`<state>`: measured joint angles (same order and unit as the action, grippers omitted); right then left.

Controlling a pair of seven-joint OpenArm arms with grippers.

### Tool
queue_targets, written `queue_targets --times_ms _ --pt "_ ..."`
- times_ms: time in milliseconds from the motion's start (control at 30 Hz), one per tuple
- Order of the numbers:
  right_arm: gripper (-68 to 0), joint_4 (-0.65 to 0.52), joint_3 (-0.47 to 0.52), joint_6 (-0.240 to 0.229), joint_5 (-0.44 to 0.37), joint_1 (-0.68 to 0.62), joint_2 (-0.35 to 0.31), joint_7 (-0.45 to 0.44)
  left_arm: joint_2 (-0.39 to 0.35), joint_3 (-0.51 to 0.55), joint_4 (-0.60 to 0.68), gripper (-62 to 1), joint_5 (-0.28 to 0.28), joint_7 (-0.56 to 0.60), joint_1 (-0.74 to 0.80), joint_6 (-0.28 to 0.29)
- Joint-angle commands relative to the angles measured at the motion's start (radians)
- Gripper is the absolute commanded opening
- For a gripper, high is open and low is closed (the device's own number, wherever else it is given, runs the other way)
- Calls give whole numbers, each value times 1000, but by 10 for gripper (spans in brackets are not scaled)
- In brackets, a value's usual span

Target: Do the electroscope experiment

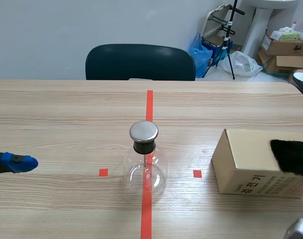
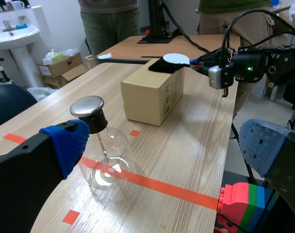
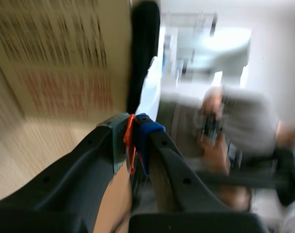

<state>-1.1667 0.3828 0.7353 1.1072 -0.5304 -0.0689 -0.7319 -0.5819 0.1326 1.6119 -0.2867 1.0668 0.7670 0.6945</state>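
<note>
We see a wood-grain worktop point(image 1: 67, 114) with a dark chair point(image 1: 140, 62) beyond it at twelve o'clock. A cardboard box point(image 1: 246, 167) sits at three o'clock from the electroscope point(image 1: 145, 169), well apart from it, and carries a black furry cloth point(image 1: 291, 155) on top. The electroscope, a clear glass flask with a black stopper and a round metal cap, stands upright mid-worktop on the orange-red tape line. The left jaws are spread wide at nine o'clock from it, their blue pads point(image 2: 65, 145) apart and holding nothing. The right jaws, near the box, pinch a white round disc point(image 3: 130, 141).
</note>
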Motion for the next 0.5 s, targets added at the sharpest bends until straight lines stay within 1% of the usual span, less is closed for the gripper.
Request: queue_targets --times_ms 0,33,67,133,167,200,233,300,333,367,433,467 --pt "-666 -3 -11 48 10 2 -5 -114 5 5 7 14 14 14 0 2" --pt "-666 -3 -11 48 5 2 -4 -127 5 5 7 14 14 14 0 2" --pt "-666 -3 -10 48 -8 -1 -3 -91 5 5 7 14 14 14 0 2" --pt "-666 -3 -8 48 -18 -5 -3 65 5 5 7 14 14 14 0 2" --pt "-667 -3 -6 48 -12 -6 -3 111 5 5 7 14 14 14 0 2" --pt "-666 -3 -6 48 -2 -6 -3 95 5 5 7 14 14 14 0 2" --pt "-666 -3 -6 48 12 -3 -3 37 5 5 7 14 14 14 0 2" --pt "-666 -3 -6 48 13 2 -3 -92 5 5 7 14 14 14 0 2" --pt "-666 -3 -6 48 6 2 -2 -104 5 5 7 14 14 14 0 2" --pt "-667 -3 -5 48 -5 0 0 -66 5 5 7 14 14 13 0 2" --pt "-666 -3 0 48 -11 -2 5 80 5 5 7 14 14 14 0 2" --pt "-667 -3 0 48 -7 -2 6 127 5 5 7 14 14 14 0 2"
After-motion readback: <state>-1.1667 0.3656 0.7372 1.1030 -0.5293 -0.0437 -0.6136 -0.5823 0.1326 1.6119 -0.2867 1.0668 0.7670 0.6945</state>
